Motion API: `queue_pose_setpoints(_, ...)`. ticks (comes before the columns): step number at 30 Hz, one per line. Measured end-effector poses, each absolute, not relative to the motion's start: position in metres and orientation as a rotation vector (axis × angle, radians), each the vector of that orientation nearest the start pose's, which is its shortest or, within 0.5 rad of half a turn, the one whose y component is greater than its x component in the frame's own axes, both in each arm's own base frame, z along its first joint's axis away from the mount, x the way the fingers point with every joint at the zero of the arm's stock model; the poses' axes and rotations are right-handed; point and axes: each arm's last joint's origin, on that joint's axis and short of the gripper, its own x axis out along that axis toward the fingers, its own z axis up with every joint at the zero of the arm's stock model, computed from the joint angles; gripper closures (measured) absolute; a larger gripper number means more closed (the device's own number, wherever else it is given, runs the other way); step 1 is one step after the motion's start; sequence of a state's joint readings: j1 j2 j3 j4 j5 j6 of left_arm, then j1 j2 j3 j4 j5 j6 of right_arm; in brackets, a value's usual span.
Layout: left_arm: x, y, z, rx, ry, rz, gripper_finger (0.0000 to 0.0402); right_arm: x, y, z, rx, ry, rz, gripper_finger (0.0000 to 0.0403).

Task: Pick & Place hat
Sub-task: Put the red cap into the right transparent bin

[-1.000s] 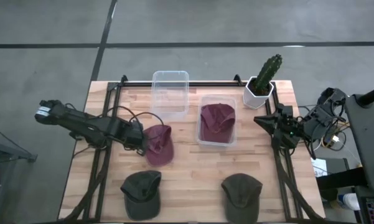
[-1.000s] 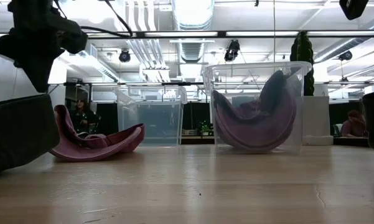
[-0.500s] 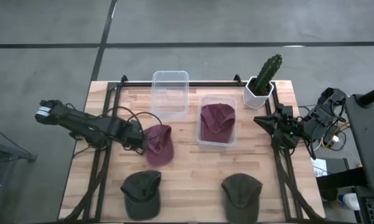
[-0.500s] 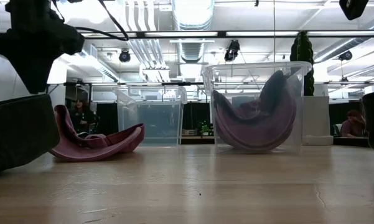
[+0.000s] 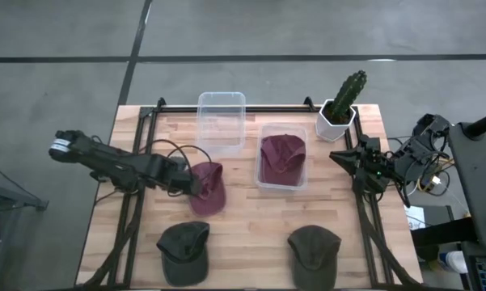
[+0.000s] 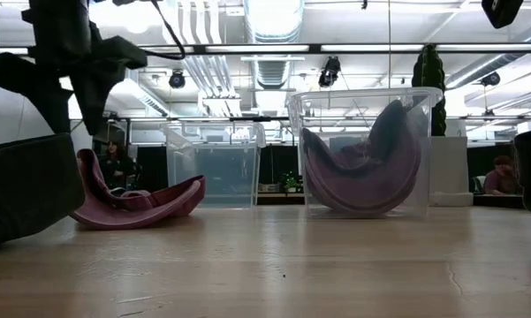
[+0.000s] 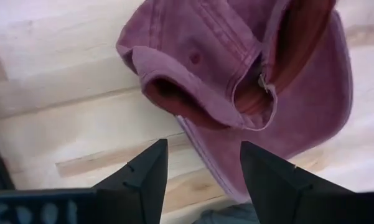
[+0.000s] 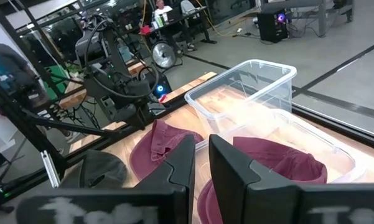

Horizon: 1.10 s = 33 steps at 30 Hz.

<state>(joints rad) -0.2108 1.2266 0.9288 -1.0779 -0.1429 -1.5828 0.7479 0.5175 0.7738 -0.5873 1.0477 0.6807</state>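
A maroon hat (image 5: 208, 187) lies upside down on the table's left half, its brim and crown edge resting on the wood (image 7: 249, 81). My left gripper (image 5: 192, 179) hangs open just above the hat's left edge, pointing down (image 6: 73, 119). In the left wrist view its two fingers (image 7: 202, 149) stand on either side of the brim's rim, touching nothing. A second maroon hat (image 5: 281, 156) lies inside a clear bin (image 5: 263, 179). My right gripper (image 8: 202, 162) waits shut at the table's right edge (image 5: 352, 159).
An empty clear bin (image 5: 221, 121) stands at the far side, next to the filled one. Two dark green hats (image 5: 183, 250) (image 5: 314, 255) lie near the front edge. A potted cactus (image 5: 342, 101) stands at the far right corner. Bare wood lies between the hats.
My left gripper has opened from shut to part open and has rolled about its own pointing line while hanging over the maroon hat's left edge. The hat has stayed where it was.
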Motion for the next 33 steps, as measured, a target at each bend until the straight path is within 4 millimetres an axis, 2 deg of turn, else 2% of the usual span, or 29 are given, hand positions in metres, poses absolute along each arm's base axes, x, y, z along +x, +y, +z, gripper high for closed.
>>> queue_pose_setpoints(10, 0.198, -0.038, 0.215, -1.256, 0.948, 1.152, 0.0209, 0.083, 0.043, 0.328, 0.413, 0.097, -0.351, 0.036)
queue_pose_setpoints(16, 0.201, -0.037, 0.2, -1.293, 0.846, 1.145, 0.0209, 0.083, 0.043, 0.327, 0.413, 0.097, -0.351, 0.036)
queue_pose_setpoints(23, 0.196, -0.035, 0.183, -1.32, 0.81, 1.177, 0.0209, 0.083, 0.043, 0.327, 0.412, 0.097, -0.351, 0.036)
queue_pose_setpoints(29, 0.195, -0.035, 0.163, -1.374, 0.764, 1.124, 0.0209, 0.083, 0.043, 0.327, 0.416, 0.096, -0.352, 0.036)
queue_pose_setpoints(33, 0.192, -0.034, 0.153, -1.382, 0.756, 1.105, 0.0225, 0.083, 0.043, 0.327, 0.418, 0.096, -0.352, 0.036)
